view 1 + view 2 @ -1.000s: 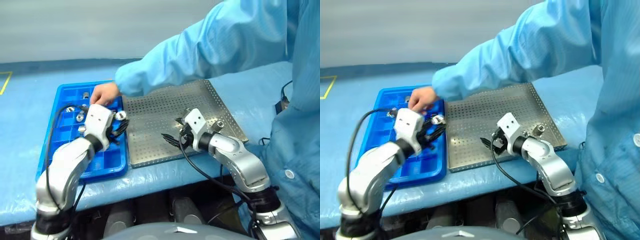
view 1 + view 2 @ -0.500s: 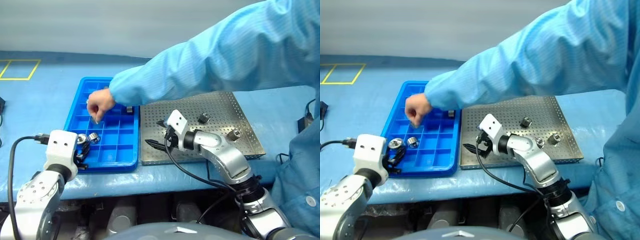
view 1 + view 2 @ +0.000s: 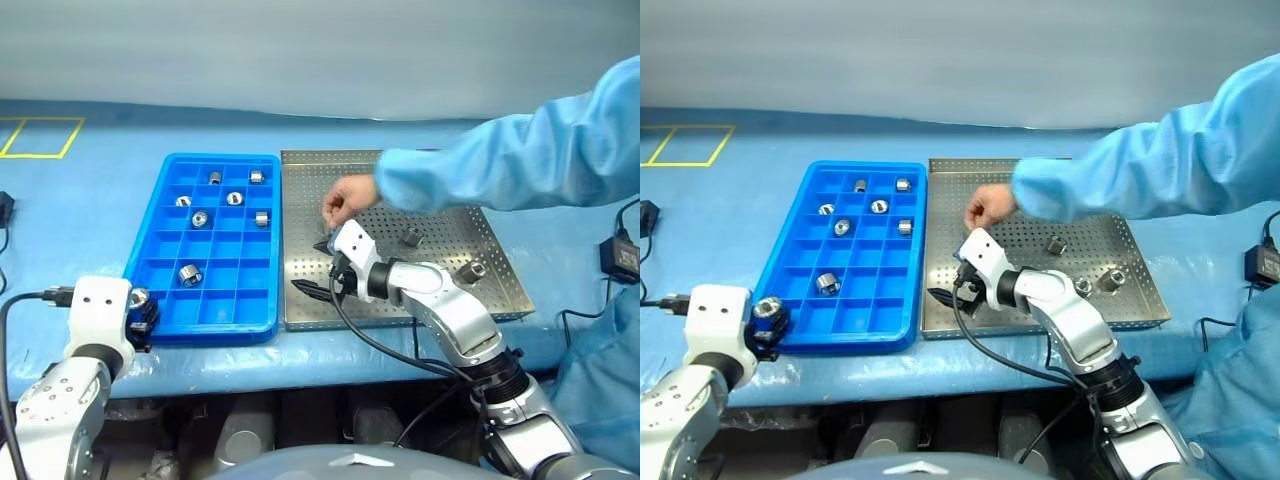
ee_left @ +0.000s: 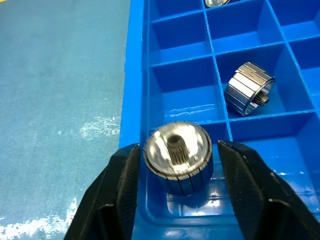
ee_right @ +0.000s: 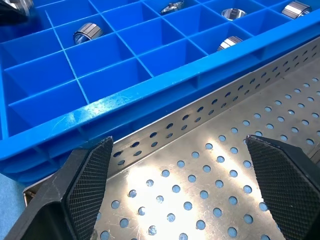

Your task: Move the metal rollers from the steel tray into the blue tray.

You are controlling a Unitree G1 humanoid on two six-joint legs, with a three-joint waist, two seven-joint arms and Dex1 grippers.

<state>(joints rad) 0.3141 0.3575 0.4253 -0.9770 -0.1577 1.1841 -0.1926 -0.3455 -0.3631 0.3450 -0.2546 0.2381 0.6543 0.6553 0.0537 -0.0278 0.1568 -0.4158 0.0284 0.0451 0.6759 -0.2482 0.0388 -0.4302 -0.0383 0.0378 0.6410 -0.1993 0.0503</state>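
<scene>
Left gripper [image 4: 175, 165]: opening around a roller [image 4: 178, 156] in blue tray's [image 3: 163, 175] near corner.
Right gripper [image 5: 182, 187]: gaping wide over steel tray [image 3: 500, 300].

Bright even light; glare on steel tray [image 5: 210, 165]; pics sharp.

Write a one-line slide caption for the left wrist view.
Left tool straddling a metal roller over the near corner compartment of the blue tray, a second roller lying nearby.
</scene>
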